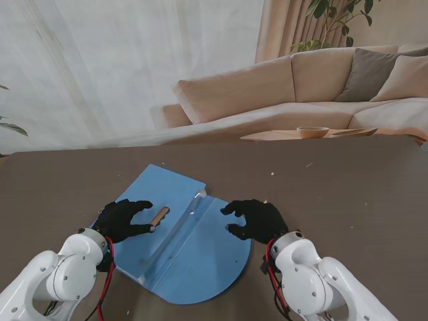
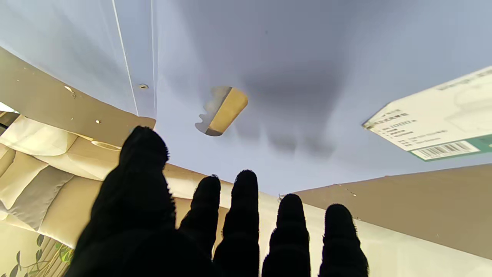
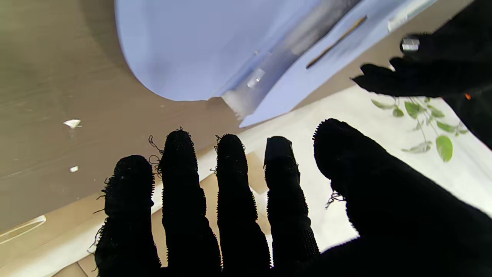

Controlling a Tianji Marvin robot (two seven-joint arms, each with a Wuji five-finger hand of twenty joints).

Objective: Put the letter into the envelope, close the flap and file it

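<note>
A blue envelope (image 1: pixel 160 194) lies on the brown table (image 1: pixel 348 194) with its rounded flap (image 1: pixel 207 264) folded open toward my right. A shiny strip (image 1: pixel 190 214) runs along the fold. A tan slot (image 1: pixel 159 216) shows in the envelope body, also in the left wrist view as the slot (image 2: pixel 225 111), near a white barcode label (image 2: pixel 434 127). My left hand (image 1: pixel 124 221) hovers over the body, open, fingers spread. My right hand (image 1: pixel 257 219) hangs open over the flap (image 3: pixel 184 50). No loose letter sheet shows in any view.
Small white scraps (image 3: pixel 72 123) lie on the table beside the flap, and another scrap (image 1: pixel 273 174) farther from me. Beyond the table's far edge are a beige sofa (image 1: pixel 281 87) and a wooden bowl (image 1: pixel 313 132).
</note>
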